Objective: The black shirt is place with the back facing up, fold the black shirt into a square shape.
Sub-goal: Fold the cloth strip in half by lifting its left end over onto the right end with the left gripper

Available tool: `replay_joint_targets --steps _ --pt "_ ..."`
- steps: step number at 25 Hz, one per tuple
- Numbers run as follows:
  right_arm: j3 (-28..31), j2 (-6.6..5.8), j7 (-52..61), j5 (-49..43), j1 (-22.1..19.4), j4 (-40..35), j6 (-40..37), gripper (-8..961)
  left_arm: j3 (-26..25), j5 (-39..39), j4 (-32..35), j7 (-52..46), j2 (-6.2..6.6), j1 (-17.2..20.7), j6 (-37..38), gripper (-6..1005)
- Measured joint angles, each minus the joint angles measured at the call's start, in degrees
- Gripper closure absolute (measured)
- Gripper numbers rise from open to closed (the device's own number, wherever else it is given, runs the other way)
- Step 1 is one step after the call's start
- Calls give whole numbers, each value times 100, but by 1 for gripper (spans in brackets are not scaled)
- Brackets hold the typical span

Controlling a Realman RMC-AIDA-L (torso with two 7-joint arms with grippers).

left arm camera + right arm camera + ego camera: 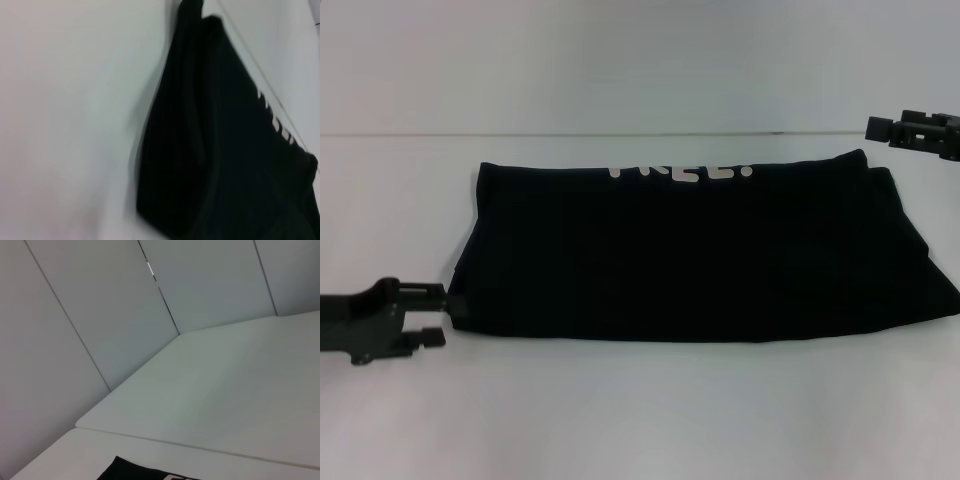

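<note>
Table (640, 420), white, spread under everything. Shirt (690, 255) flat at table's middle, folded into a wide black band, white lettering (682, 170) half hidden along its far edge, layered edges stepped at its right end. In the left wrist view, same shirt (220, 150) seen as stacked folds with lettering (275, 125) along one edge. In the right wrist view, only one corner of shirt (125, 472) on bare table (225, 400), wall panels behind.

Left gripper (438, 315) low at shirt's near left corner, fingers parted, upper fingertip touching or just meeting the fabric edge, lower one just short of it; nothing clearly held. Right gripper (880, 128) raised off shirt's far right corner, apart from the fabric, holding nothing; fingers open, width of gap: cannot tell.
</note>
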Motion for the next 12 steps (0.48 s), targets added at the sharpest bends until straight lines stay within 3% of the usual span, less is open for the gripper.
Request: replay_joint_targets --steps 1,3,12 --pt "-1 1 0 0 -2 -2 -1 26 2 20 3 -60 -2 16 66 563" --pt "-3 1 1 0 -5 -8 -1 26 13 35 -45 -130 -27 33 150 364" --pt "-10 1 1 0 -7 -1 0 26 57 24 -760 -610 -77 -185 -128 188"
